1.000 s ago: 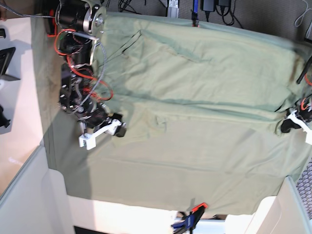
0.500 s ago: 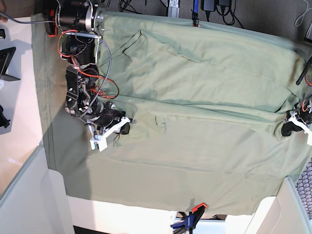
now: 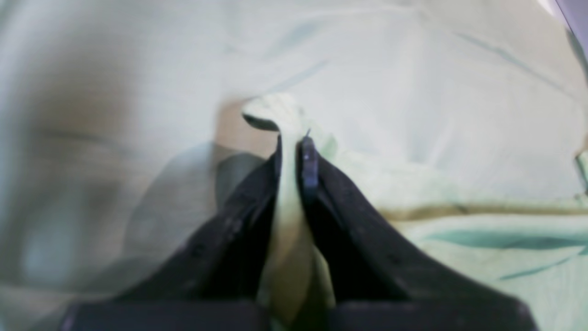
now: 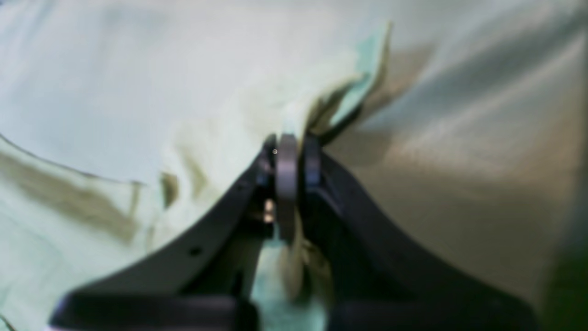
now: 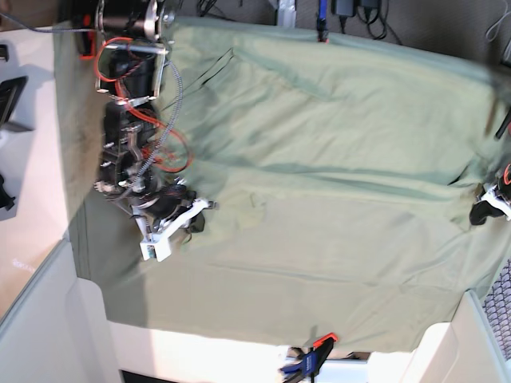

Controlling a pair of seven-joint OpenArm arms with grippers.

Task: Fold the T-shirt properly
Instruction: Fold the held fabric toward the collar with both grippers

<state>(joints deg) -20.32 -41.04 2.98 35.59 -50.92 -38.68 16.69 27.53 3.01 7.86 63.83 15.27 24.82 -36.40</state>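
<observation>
at opposite sides, left gripper [image 3: 290, 154] and right gripper [image 4: 297, 149] both clamped on the t-shirt [image 5: 319, 120].

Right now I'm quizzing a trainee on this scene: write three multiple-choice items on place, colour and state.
1. In the base view, the clamp nearest the bottom edge lies:
A) top left
B) right of centre
C) far left

2. The T-shirt is:
A) pale green
B) red
C) black

3. The right claw is:
A) wide open
B) empty
C) shut on cloth

B: the clamp shows past the middle.
A: the T-shirt shows pale green.
C: the right claw pinches a fold between its tips.
</observation>
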